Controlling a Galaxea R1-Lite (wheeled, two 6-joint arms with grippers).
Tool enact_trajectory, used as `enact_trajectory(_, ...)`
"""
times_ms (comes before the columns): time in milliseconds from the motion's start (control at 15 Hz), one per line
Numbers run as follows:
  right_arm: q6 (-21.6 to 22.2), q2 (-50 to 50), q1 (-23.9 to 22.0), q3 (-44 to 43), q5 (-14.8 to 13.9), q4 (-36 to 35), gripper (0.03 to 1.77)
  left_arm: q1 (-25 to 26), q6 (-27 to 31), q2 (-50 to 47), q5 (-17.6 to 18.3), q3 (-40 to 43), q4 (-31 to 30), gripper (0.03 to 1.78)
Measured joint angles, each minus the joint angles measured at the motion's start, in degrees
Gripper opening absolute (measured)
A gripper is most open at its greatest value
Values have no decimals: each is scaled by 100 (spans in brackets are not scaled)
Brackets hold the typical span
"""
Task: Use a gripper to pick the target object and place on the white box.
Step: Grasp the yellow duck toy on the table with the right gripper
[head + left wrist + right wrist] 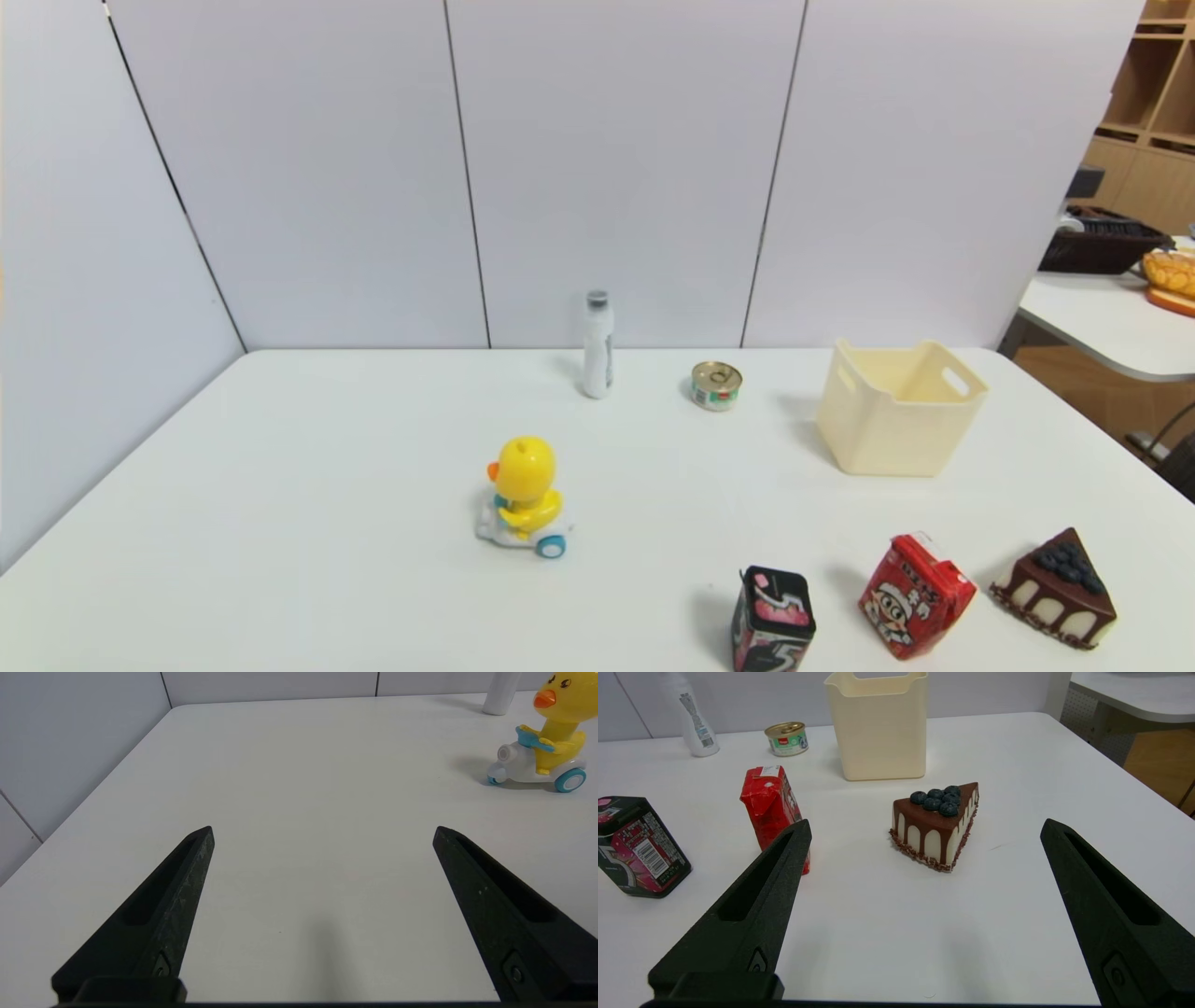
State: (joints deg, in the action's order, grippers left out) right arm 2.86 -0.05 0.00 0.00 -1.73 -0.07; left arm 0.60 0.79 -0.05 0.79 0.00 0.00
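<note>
The target object, a yellow duck (524, 495) on a white cart with blue wheels, stands near the middle of the table; the left wrist view catches this duck (544, 737) off to one side, well beyond the jaws. The cream-white box (898, 406) sits upright at the back right, and the box (878, 725) also shows beyond the cake slice. My left gripper (323, 833) is open over bare table, holding nothing. My right gripper (926, 828) is open too, low near the front right, empty. Neither gripper shows in the head view.
A white bottle (597, 343) and a small tin can (716, 385) stand at the back. Along the front right sit a black-pink carton (772, 621), a red cartoon carton (913, 609) and a chocolate cake slice (1057, 590). A second table (1111, 322) stands beyond the right edge.
</note>
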Motion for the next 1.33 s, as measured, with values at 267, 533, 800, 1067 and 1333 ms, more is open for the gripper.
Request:
enact_trajectory(267,-15,374,5,-134,9,-26,170,0,-2,0,-2,0,0,169)
enact_trajectory(533,-190,1218,215,-1086,155,-44,170,0,-2,0,0,0,0,169)
enact_trajectory(800,-446,2176,790,-2205,228,-204,170,0,-2,0,0,0,0,169)
enact_trajectory(1067,-517,3182,1069,-2728,1007,-1263,170,0,-2,0,0,0,0,169)
enact_trajectory(1333,-630,4106,906,-3010,1830,-2050,170,0,-2,-2,-2,0,0,169)
